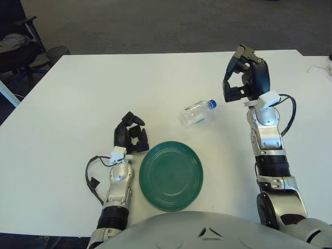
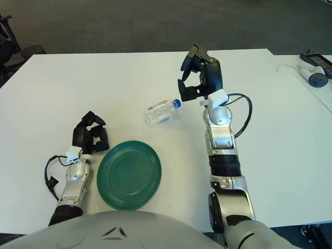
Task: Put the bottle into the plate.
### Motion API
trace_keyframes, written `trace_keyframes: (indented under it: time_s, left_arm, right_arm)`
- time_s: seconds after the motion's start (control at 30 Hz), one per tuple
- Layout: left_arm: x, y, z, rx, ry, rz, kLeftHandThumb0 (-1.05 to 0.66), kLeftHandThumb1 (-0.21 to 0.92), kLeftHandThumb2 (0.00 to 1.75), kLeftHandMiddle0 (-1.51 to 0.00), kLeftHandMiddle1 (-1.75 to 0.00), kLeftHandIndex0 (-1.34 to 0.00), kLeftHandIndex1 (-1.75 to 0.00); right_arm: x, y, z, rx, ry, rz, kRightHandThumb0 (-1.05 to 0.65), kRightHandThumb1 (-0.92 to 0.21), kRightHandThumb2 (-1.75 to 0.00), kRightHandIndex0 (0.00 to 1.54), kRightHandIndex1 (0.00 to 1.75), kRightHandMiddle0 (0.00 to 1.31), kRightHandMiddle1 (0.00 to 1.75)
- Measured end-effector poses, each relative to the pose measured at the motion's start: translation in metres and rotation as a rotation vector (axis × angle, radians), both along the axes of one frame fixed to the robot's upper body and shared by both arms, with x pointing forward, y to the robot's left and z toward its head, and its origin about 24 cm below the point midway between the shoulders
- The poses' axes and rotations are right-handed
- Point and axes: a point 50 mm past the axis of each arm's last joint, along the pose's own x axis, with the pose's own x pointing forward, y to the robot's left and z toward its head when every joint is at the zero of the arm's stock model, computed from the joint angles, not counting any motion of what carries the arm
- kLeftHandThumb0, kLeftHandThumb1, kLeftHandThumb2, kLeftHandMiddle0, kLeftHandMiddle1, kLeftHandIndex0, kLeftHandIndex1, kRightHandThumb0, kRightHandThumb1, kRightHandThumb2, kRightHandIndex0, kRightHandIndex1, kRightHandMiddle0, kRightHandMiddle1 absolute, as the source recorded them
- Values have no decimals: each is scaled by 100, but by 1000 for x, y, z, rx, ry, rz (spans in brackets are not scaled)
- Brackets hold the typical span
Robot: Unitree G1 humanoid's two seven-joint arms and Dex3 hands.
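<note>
Bottle (image 1: 197, 112) first: it lies on its side on the white desk (image 1: 78, 98), blue cap pointing toward our right, a little beyond the green plate (image 1: 170, 175) and apart from its rim. Our right hand (image 1: 243, 80) is raised just right of the cap, fingers curled and holding nothing. To do the reach well, we judge we should come down over the clear body, not the cap, with the fingers across its length, since a round bottle on its side may roll away if nudged. Our left hand (image 1: 129, 137) shows just left of the plate, fingers curled, holding nothing. Beyond the desk is dark carpet; a black chair (image 1: 15, 41) stands at the far left, and small devices (image 2: 314, 70) lie at the far right.
</note>
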Motion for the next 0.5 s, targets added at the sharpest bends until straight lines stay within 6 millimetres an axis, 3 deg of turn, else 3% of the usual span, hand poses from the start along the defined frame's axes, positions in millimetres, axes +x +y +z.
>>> trace_keyframes:
  time_s: [0.27, 0.37, 0.5]
  left_arm:
    - [2, 1, 1, 0, -2, 5, -57, 8, 160, -133, -175, -80, -175]
    - [2, 1, 1, 1, 0, 10, -57, 9, 160, -134, -175, -80, -175]
    - [4, 1, 3, -1, -9, 10, -57, 9, 159, -134, -175, -80, -175]
  right_arm:
    - [1, 19, 7, -200, -51, 67, 0, -3, -159, 88, 156, 61, 175]
    - [-1, 30, 5, -307, -51, 170, -1, -22, -138, 68, 169, 55, 164]
    - [0, 36, 4, -509, -10, 301, -30, -53, -102, 20, 167, 41, 172]
